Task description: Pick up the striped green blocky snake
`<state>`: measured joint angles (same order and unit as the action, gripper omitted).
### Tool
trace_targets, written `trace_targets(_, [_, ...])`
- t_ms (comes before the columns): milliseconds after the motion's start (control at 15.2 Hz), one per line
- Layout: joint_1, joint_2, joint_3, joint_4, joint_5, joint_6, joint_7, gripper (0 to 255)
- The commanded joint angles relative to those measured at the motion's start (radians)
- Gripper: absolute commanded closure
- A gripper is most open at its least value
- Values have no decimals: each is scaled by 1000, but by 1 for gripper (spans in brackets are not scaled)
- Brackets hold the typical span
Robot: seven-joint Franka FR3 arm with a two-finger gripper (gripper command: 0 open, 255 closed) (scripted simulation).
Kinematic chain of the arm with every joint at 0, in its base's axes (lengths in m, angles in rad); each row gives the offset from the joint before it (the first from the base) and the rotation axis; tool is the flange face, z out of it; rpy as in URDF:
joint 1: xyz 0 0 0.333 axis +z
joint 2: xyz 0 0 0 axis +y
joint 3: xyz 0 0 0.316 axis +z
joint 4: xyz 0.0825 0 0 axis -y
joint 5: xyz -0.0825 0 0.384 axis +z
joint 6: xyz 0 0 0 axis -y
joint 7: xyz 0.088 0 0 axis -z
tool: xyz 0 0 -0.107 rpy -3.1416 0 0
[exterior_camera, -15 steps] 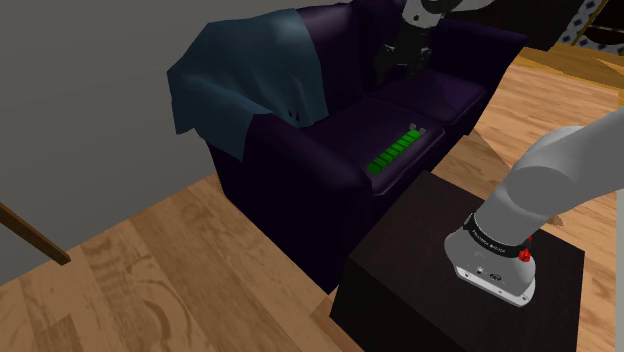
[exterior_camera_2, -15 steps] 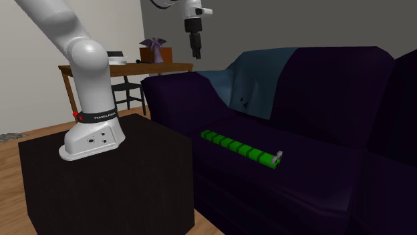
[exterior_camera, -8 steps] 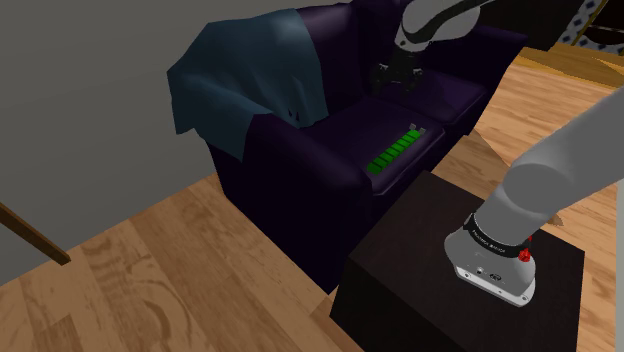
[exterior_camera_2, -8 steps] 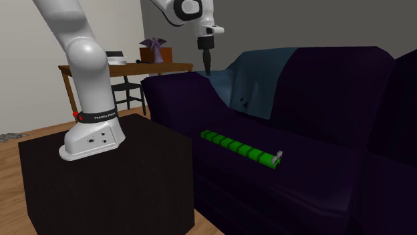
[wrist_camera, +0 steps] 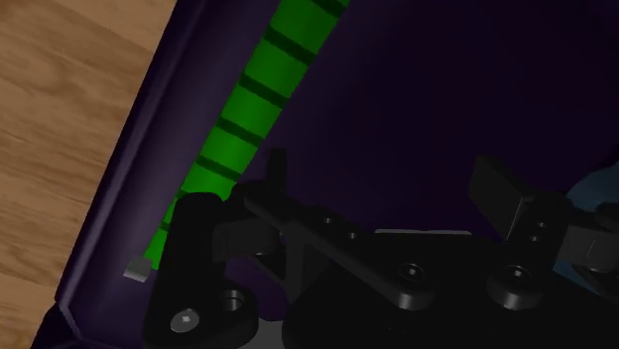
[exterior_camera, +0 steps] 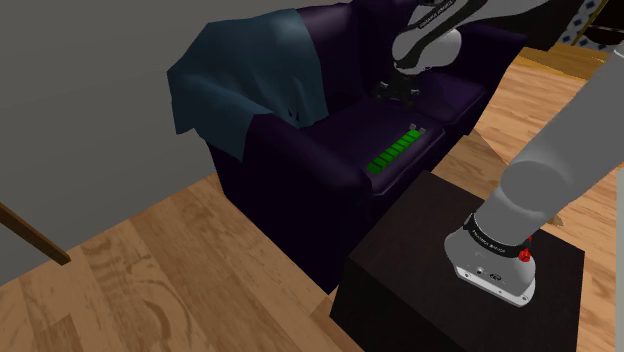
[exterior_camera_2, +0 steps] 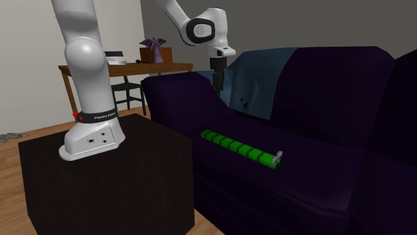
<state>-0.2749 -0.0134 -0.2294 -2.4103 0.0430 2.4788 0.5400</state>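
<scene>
The green snake (exterior_camera: pixel 395 152), blocky with darker stripes and a pale end piece, lies straight along the front edge of the dark purple sofa seat (exterior_camera: pixel 350 130). It is also seen on the cushion in the second exterior view, snake (exterior_camera_2: pixel 240 148). My black gripper (exterior_camera: pixel 395 92) hangs above the seat, behind the snake toward the backrest, not touching it. In the second exterior view the gripper (exterior_camera_2: pixel 216 83) is high and to the left of the snake. In the wrist view the gripper (wrist_camera: pixel 382 183) is open, nothing between its fingers, and the snake (wrist_camera: pixel 253 94) runs past one fingertip (wrist_camera: pixel 273 164).
A blue blanket (exterior_camera: pixel 245 70) drapes over the sofa's backrest and arm. My stand is a black box (exterior_camera: pixel 440 270) right in front of the sofa. A wooden table (exterior_camera_2: pixel 127 70) with a chair stands at the back. Wooden floor (exterior_camera: pixel 150 270) surrounds it all.
The gripper has come down from above the backrest toward the seat and closer to the snake, the arm bending forward. The snake has not moved.
</scene>
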Motion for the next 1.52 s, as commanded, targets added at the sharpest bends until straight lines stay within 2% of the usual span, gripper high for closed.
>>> trace_targets(0, [-11,64,-11,13,26,44,22,0])
trace_targets(462, [-73,293,-30,85,160,166,47,0])
trace_targets(924, [-172,515,-6,181,306,257,62,0])
trace_targets(1452, [-218,625,44,221,355,326,31,0])
